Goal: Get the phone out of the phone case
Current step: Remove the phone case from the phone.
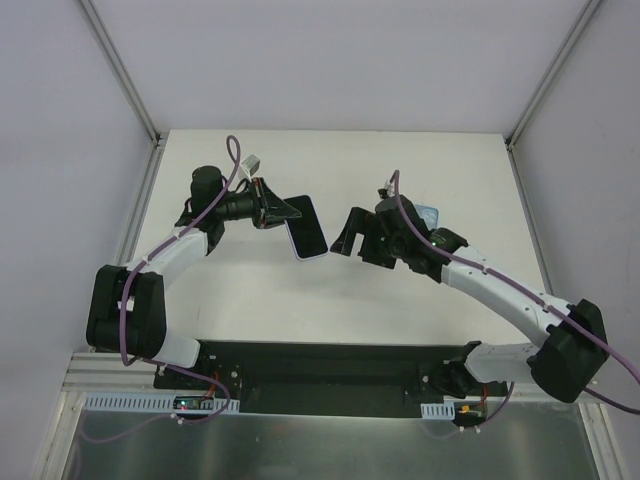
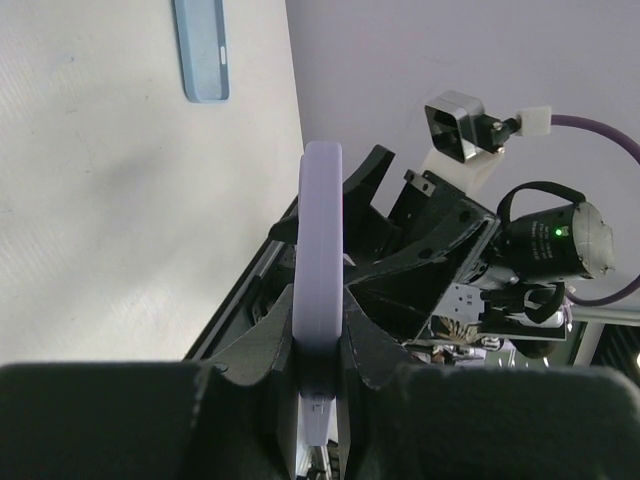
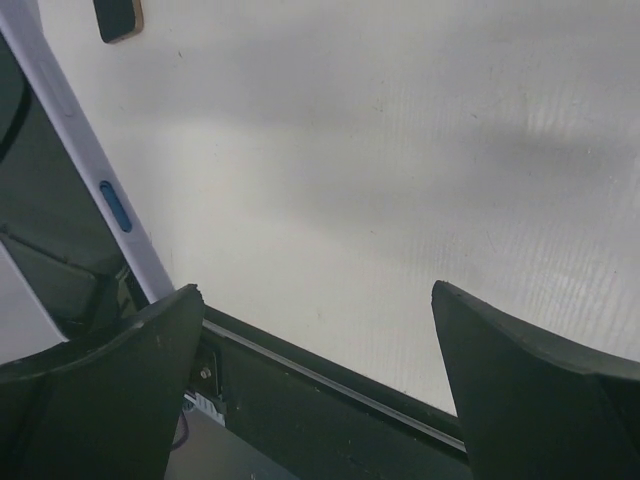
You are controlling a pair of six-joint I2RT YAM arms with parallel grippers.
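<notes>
My left gripper [image 1: 285, 213] is shut on the far end of the phone [image 1: 310, 228], holding it above the table. The phone has a dark screen and a lavender rim. In the left wrist view it stands edge-on [image 2: 320, 250] between the fingers of that gripper [image 2: 322, 340]. A light blue phone case [image 1: 430, 215] lies flat on the table, partly hidden behind my right arm; it also shows in the left wrist view [image 2: 202, 50]. My right gripper [image 1: 352, 243] hangs wide open just right of the phone with nothing between its fingers [image 3: 315, 290]. The phone's rim [image 3: 80, 150] passes its left finger.
The white table [image 1: 330, 160] is walled by grey panels at the back and sides. A black base rail [image 1: 330, 365] runs along the near edge. A small dark object [image 3: 118, 18] lies far off in the right wrist view.
</notes>
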